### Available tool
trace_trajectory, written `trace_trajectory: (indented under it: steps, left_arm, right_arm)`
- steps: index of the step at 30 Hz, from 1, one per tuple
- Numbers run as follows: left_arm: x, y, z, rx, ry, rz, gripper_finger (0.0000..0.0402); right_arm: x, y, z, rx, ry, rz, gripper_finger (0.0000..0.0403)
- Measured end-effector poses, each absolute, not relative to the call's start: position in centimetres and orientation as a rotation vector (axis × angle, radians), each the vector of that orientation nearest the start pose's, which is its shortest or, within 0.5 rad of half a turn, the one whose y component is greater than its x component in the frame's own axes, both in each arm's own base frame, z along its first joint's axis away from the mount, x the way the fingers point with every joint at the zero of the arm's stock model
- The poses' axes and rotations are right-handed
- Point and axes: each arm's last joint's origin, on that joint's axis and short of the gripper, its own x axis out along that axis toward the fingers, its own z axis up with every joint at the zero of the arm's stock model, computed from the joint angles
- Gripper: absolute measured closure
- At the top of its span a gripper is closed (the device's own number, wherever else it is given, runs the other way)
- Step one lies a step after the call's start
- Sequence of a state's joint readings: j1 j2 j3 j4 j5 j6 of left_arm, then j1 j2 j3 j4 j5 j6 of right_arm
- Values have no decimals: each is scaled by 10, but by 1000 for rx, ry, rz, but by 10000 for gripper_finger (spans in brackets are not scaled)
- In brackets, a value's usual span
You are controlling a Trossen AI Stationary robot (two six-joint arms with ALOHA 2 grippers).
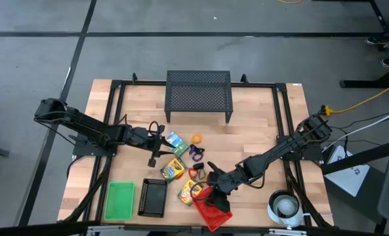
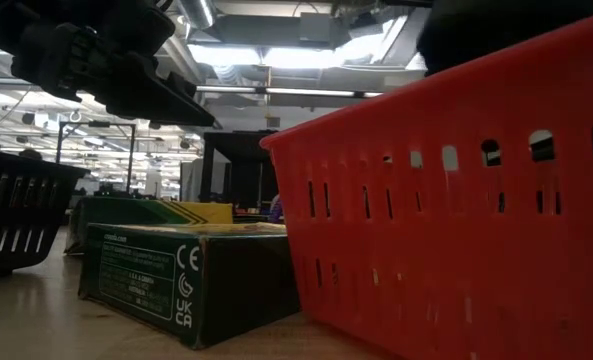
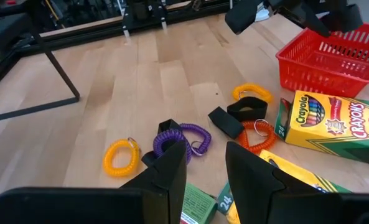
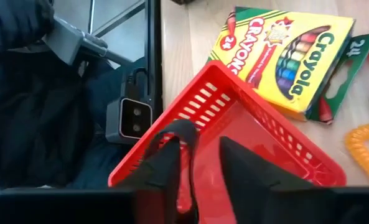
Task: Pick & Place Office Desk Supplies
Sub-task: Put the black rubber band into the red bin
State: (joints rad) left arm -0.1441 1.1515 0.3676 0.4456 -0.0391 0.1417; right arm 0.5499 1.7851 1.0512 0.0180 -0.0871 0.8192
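Two yellow-and-green crayon boxes (image 1: pixel 173 169) and a blue-and-green one lie flat mid-table among small rings and clips. The purple ring (image 3: pixel 183 137), a yellow ring (image 3: pixel 122 155), an orange coil (image 3: pixel 257 134) and black clips (image 3: pixel 224 121) lie flat on the wood. My left gripper (image 3: pixel 206 155) is open and hovers near the blue-and-green box, touching nothing. My right gripper (image 4: pixel 203 146) is open over the red basket (image 4: pixel 246 118), which stands on the table near its front edge. At least one finger is over the basket's inside. My right gripper comes at the red basket from above. I cannot tell whether the other finger touches the rim. My left gripper touches nothing.
The black mesh stand (image 1: pixel 199 95) stands at the far edge. A green tray (image 1: pixel 120 200) and a black tray (image 1: pixel 153 196) sit at the near left. The white roll (image 1: pixel 285 204) is near the right front corner. A crayon box (image 4: pixel 284 53) lies beside the basket.
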Motion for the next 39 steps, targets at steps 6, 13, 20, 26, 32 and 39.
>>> trace_trajectory:
  steps: [6,13,20,26,32,39]
  left_arm:
    - [217,-30,182,172,329,-127,290]
    - [220,-30,186,190,321,-135,290]
    - [227,-25,197,274,375,-74,290]
    - [224,-20,190,277,465,-46,290]
    - [222,-19,185,250,493,-37,290]
    - [221,-18,184,247,508,-32,290]
  right_arm:
    - [315,196,178,605,920,292,214]
    - [321,191,186,546,830,335,191]
    - [339,160,204,412,622,48,207]
    - [350,126,187,275,707,-68,232]
    - [364,91,169,248,791,-60,245]
    - [372,64,142,243,881,-85,246]
